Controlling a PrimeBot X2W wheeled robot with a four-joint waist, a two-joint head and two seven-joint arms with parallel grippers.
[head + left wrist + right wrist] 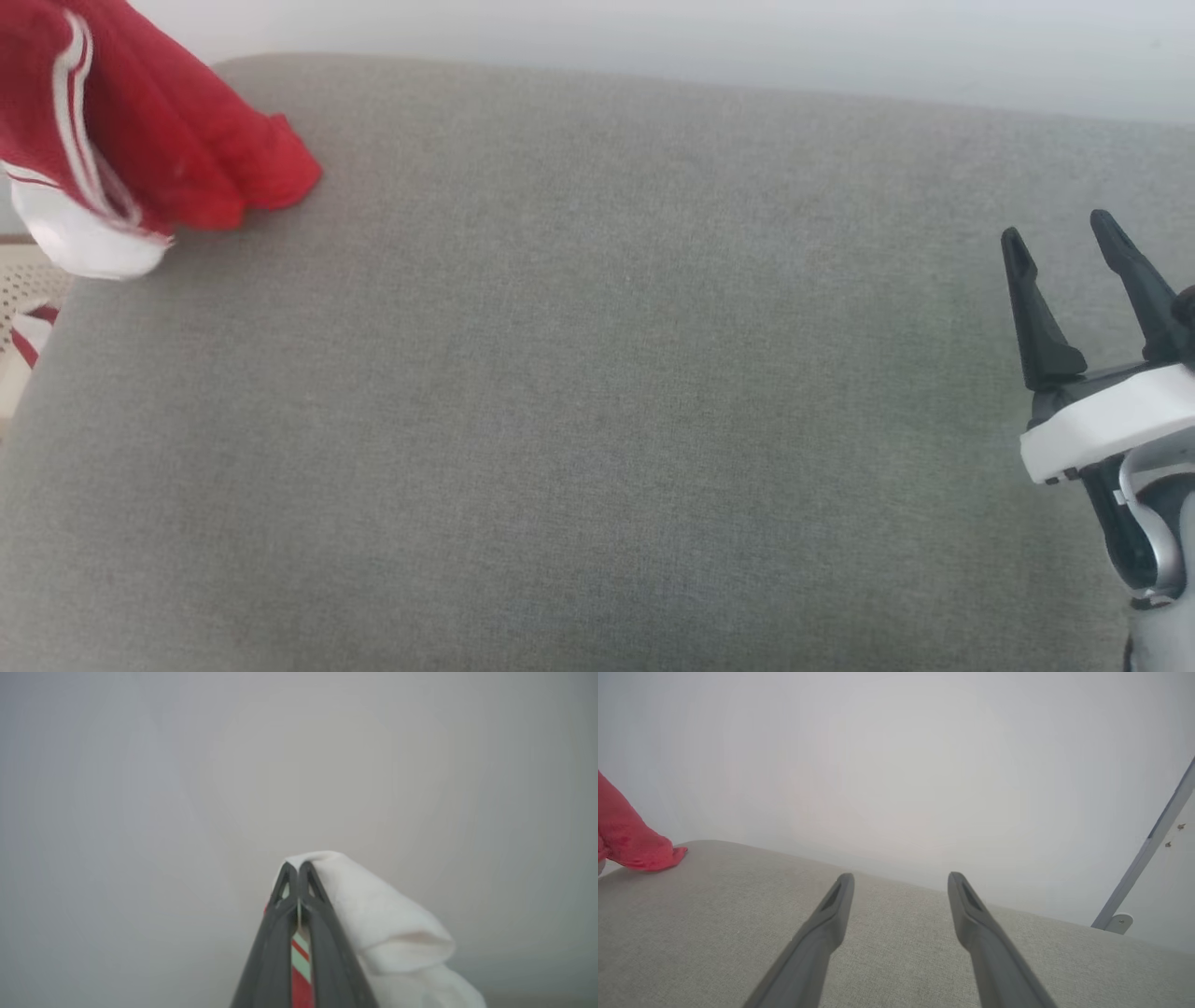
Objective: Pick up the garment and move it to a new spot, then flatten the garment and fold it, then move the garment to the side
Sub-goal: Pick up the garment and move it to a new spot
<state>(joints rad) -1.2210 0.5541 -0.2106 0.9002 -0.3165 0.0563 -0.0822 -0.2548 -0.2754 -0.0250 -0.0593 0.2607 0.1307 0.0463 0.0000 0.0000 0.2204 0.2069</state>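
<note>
the garment (140,121) is pinched in the left gripper (297,865) over the far left corner of the grey cushion (597,373), the right gripper (1057,226) is spread empty, and a central, untwisted set-down is advised

Red garment (187,140) has white stripes and a white panel, its trim maybe striped red-white (blurry), cushion (597,420) is heathered grey, left gripper (298,865) and right gripper (1058,231) are dark grey.

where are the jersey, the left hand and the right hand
jersey (187,140), head view, on its red cloth
left hand (297,867), left wrist view, between its shut fingertips
right hand (1058,233), head view, between its open fingertips
</note>
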